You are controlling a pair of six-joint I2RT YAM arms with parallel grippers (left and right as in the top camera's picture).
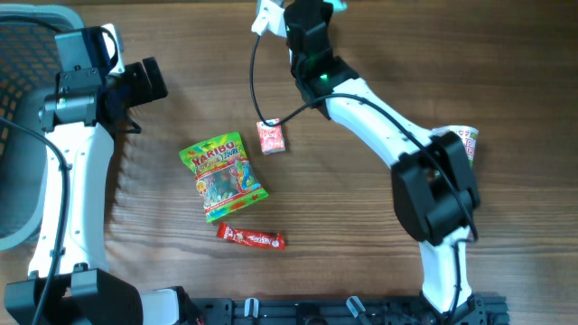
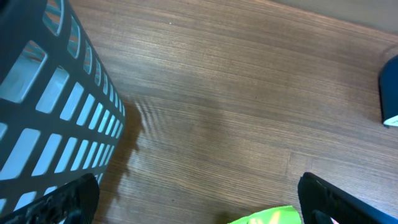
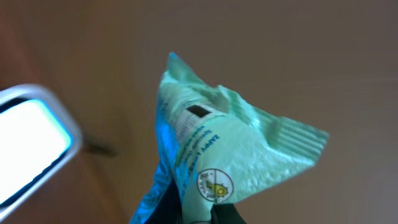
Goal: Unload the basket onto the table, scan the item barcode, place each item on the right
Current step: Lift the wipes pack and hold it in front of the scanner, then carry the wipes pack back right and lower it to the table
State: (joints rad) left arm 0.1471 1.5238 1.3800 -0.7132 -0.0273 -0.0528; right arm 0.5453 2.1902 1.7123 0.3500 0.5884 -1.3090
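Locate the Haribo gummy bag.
In the overhead view the Haribo bag lies flat, left of centre, between the small red packet and the red candy bar.

blurred print on green packet (image 3: pixel 230 155)

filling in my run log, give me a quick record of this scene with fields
right pincer: shut on pale green packet
left pincer: open, empty, beside basket
on table: gummy bag, small red packet, red candy bar, cup
barcode: cannot tell
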